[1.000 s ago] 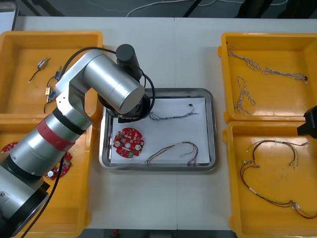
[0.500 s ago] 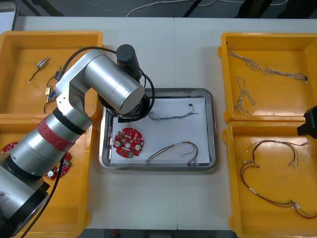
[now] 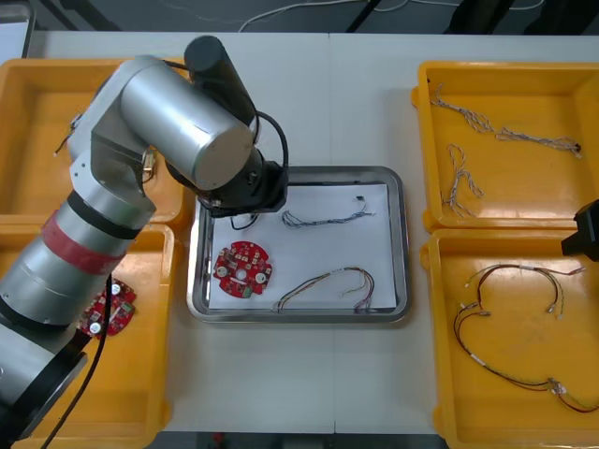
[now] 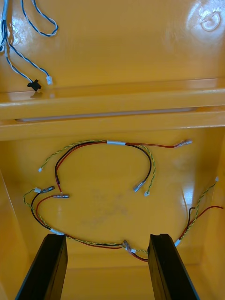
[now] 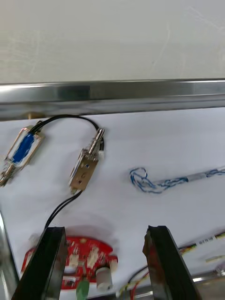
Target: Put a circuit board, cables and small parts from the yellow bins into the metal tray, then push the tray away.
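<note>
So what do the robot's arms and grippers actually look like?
The left arm is fat, shiny silver cylinders with black joints, a red band and a black cable looping alongside. The right arm is black at its visible end. The left gripper and right gripper each have two flat, blunt black fingers.

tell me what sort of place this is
Likely an electronics kitting bench: stocked yellow bins flank a metal tray holding a red circuit board, cables and small metal parts. Left gripper open over the tray, right gripper open over a bin.
</note>
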`<state>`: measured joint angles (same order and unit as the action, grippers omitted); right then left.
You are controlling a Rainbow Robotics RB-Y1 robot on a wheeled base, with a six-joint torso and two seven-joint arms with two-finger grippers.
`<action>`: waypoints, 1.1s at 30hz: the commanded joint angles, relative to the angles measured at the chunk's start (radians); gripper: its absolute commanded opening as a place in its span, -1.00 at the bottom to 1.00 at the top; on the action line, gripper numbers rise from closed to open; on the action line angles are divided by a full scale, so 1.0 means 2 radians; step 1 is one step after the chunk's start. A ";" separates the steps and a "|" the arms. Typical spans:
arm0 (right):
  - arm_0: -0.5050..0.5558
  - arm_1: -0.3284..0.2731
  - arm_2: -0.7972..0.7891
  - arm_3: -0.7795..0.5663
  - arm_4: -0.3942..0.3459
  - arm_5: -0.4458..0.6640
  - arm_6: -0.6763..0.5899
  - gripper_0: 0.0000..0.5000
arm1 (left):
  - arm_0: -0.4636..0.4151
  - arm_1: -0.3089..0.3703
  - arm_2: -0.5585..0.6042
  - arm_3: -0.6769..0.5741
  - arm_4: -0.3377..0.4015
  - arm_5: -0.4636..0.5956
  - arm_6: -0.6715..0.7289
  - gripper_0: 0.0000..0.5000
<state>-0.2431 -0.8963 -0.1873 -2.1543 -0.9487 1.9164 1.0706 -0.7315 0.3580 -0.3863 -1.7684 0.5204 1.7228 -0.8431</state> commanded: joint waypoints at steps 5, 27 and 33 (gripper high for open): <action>0.006 -0.017 -0.015 -0.014 0.003 0.002 0.020 1.00 | -0.033 0.047 0.067 -0.062 0.031 0.089 -0.016 0.98; -0.073 -0.020 0.054 -0.045 -0.034 0.002 0.021 1.00 | 0.018 0.165 0.225 -0.088 0.137 0.099 -0.167 0.98; -0.114 -0.020 0.114 -0.054 -0.043 0.002 0.028 1.00 | 0.069 0.187 0.256 -0.115 0.139 0.099 -0.222 0.97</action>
<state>-0.3956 -0.8981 -0.0350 -2.2300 -1.0169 1.9167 1.0707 -0.6528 0.6639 0.0794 -1.9381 0.7860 1.9137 -1.1402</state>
